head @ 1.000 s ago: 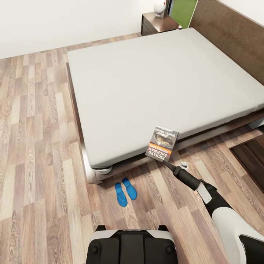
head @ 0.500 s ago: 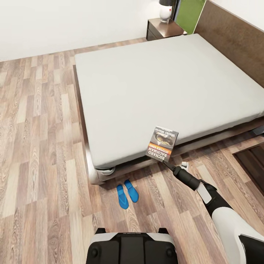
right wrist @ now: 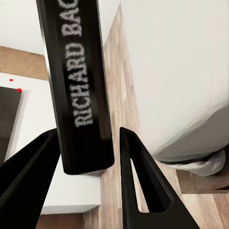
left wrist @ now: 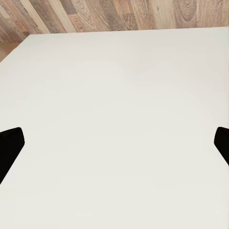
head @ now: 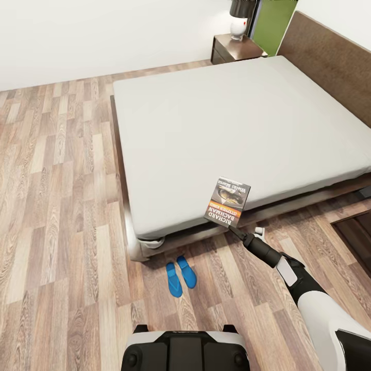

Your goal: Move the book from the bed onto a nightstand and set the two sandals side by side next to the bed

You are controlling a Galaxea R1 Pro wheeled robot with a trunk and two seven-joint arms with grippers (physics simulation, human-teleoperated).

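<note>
My right gripper (head: 230,225) is shut on the book (head: 227,202), a dark paperback with an orange band, and holds it upright in the air over the bed's near edge. In the right wrist view the book's spine (right wrist: 78,86) stands between the two black fingers (right wrist: 138,181). The bed (head: 232,123) has a bare pale mattress and a brown headboard (head: 330,62). Two blue sandals (head: 180,275) lie side by side on the floor by the bed's near corner. A nightstand (head: 246,50) stands at the far corner. My left gripper (left wrist: 114,143) is open over a pale surface.
A white lamp (head: 237,26) sits on the nightstand, with a green panel (head: 273,23) beside it. A dark wooden piece (head: 355,229) lies at the right edge, by the bed's side. Wood-plank floor (head: 56,180) stretches open to the left. My base (head: 185,353) shows at the bottom.
The whole picture has shifted, so the camera has moved: bed and nightstand sit further right and lower in view. The right arm and the held book keep their place in the picture.
</note>
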